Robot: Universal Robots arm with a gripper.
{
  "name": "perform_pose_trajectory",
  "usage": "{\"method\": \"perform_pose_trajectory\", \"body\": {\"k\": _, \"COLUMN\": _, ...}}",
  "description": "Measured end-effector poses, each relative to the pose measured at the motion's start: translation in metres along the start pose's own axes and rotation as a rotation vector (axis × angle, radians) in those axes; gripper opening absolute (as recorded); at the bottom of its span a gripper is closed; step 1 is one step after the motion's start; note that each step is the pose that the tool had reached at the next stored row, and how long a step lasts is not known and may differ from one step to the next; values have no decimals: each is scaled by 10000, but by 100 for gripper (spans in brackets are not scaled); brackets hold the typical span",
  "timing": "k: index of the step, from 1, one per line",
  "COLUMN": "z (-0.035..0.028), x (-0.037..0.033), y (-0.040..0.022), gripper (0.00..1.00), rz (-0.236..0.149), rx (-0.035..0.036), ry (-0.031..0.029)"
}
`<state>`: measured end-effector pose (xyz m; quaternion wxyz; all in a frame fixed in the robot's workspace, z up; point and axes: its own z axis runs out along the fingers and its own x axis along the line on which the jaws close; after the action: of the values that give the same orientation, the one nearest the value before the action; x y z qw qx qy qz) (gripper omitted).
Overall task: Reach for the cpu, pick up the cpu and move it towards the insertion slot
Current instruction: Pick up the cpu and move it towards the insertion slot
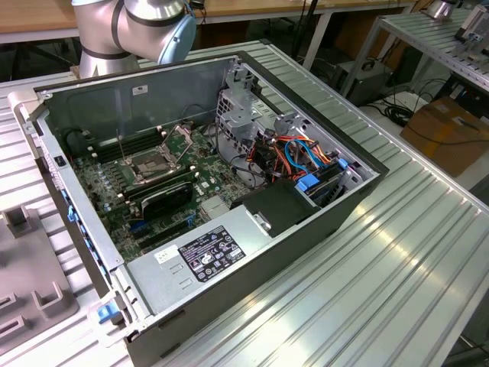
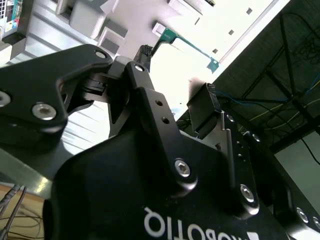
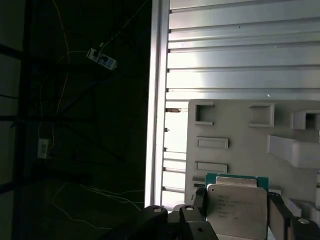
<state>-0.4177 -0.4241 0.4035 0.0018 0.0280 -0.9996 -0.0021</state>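
Tool [image 2: 176, 71] tight on opposite edges of the cpu [image 3: 236, 210], over the pale grey tray [image 3: 240, 130].

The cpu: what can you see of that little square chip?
The cpu is a thin square chip: a pale silver metal lid with faint print on a green board that shows along one edge. It faces the first wrist camera, flat above a grey tray with moulded recesses. Black fingers sit against two opposite sides; whether it touches the tray is unclear.
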Motion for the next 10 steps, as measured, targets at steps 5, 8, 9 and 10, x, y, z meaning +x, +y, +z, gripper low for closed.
{"method": "perform_pose_trajectory", "body": {"k": 5, "z": 0, "x": -4, "y": -1, "gripper": 55, "rz": -1, "rx": 0, "ry": -1}}
{"method": "perform_pose_trajectory", "body": {"k": 8, "z": 0, "x": -6, "y": -1, "gripper": 55, "rz": -1, "rx": 0, "ry": 0}}
{"method": "perform_pose_trajectory", "body": {"k": 9, "z": 0, "x": -6, "y": -1, "gripper": 55, "rz": -1, "rx": 0, "ry": 0}}
{"method": "perform_pose_trajectory", "body": {"k": 10, "z": 0, "x": -7, "y": -1, "gripper": 55, "rz": -1, "rx": 0, "ry": 0}}
